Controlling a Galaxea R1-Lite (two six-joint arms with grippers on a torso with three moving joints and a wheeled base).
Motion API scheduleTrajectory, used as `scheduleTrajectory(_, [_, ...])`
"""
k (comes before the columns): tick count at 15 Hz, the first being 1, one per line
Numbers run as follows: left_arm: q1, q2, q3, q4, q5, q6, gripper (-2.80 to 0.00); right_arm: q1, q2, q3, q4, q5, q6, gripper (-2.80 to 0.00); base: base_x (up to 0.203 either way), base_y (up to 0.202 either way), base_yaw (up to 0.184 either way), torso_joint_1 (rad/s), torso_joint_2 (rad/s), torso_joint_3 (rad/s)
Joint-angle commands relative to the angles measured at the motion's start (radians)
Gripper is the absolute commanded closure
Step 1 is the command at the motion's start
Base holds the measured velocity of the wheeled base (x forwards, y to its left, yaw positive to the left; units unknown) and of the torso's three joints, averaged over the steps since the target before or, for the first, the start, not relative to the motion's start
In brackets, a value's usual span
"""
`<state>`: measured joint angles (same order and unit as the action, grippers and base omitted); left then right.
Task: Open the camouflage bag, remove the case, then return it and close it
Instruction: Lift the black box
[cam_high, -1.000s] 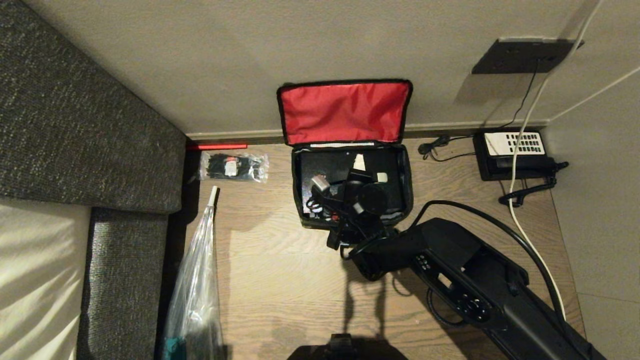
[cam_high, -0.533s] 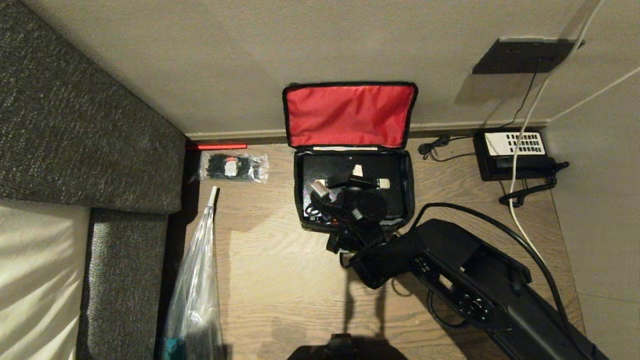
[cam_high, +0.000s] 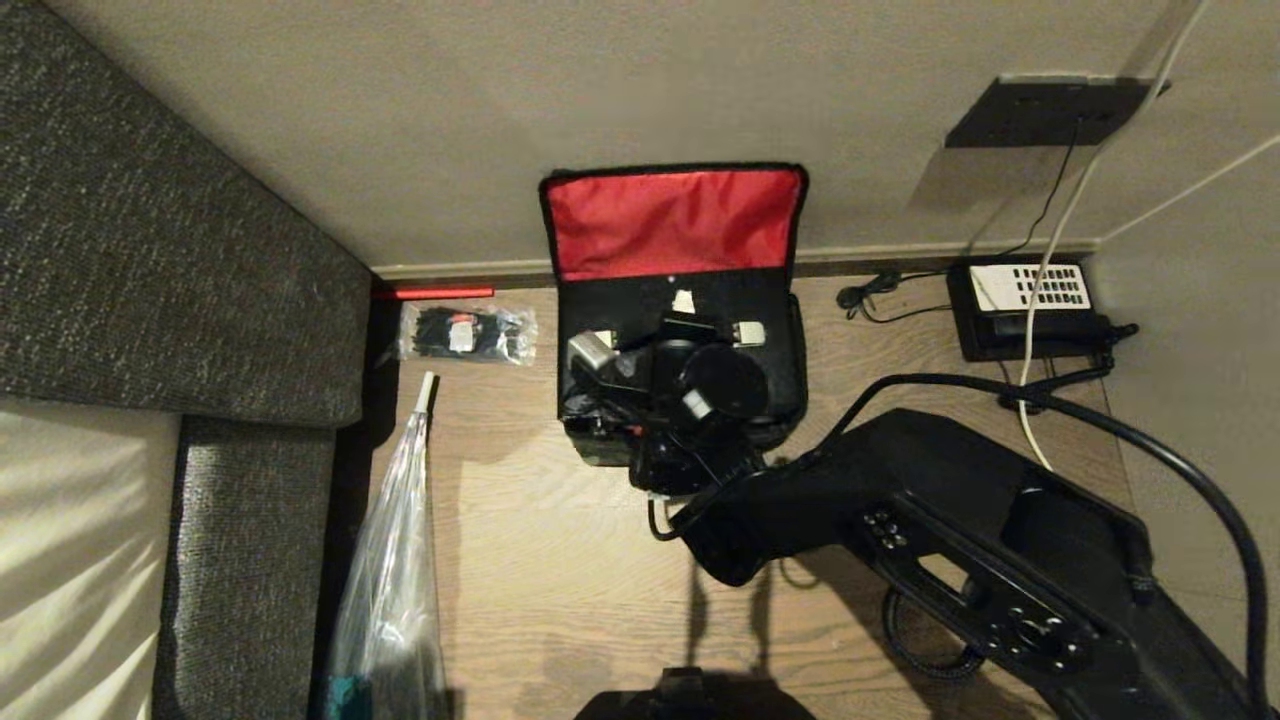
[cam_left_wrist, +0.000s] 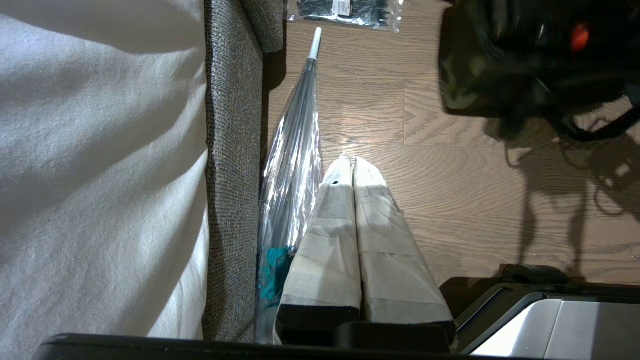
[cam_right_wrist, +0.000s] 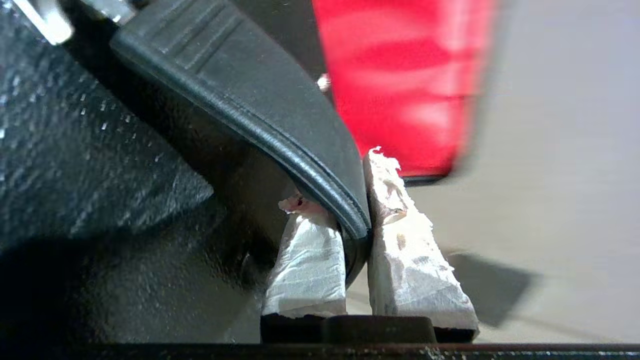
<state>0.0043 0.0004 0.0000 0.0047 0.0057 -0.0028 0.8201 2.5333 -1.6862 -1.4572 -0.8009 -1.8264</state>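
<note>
Where the robot's own dark base edges into the near side of the wood-grain floor (cam_high: 560, 560), the left gripper (cam_left_wrist: 354, 165) hangs idle with its pale taped fingers pressed together, close by a clear plastic-wrapped umbrella (cam_high: 390, 590) lying along the grey woven sofa (cam_high: 180, 260). Farther out, the black right arm (cam_high: 950, 560) reaches in from the right. The right gripper (cam_right_wrist: 352, 210) is clamped narrow on the black strap handle (cam_right_wrist: 260, 110) of the flat black hard case (cam_high: 610, 300), the handle pinched between its white pads. The case stands over the boxy green-and-black camouflage bag (cam_high: 590, 445), hiding most of the opening. Behind it the bag's red-lined lid (cam_high: 670, 222) leans open against the beige wall. A clear packet of black ties (cam_high: 467, 333) lies to the left, a black desk phone (cam_high: 1030, 310) to the right.
</note>
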Motion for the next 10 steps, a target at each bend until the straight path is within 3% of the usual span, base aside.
scheduleTrajectory(1, [0.0,0.0,0.003,0.0,0.0,0.0,0.0,0.024,-0.119,0.08,0.0,-0.005,-0.022,0.0,0.0,0.0,0.0,0.0,0.0,0.0])
scheduleTrajectory(5, [0.0,0.0,0.003,0.0,0.0,0.0,0.0,0.027,-0.223,0.237,-0.004,-0.022,-0.019,0.0,0.0,0.0,0.0,0.0,0.0,0.0])
scheduleTrajectory(10, [0.0,0.0,0.003,0.0,0.0,0.0,0.0,0.033,-0.354,0.317,0.016,-0.065,-0.035,0.0,0.0,0.0,0.0,0.0,0.0,0.0])
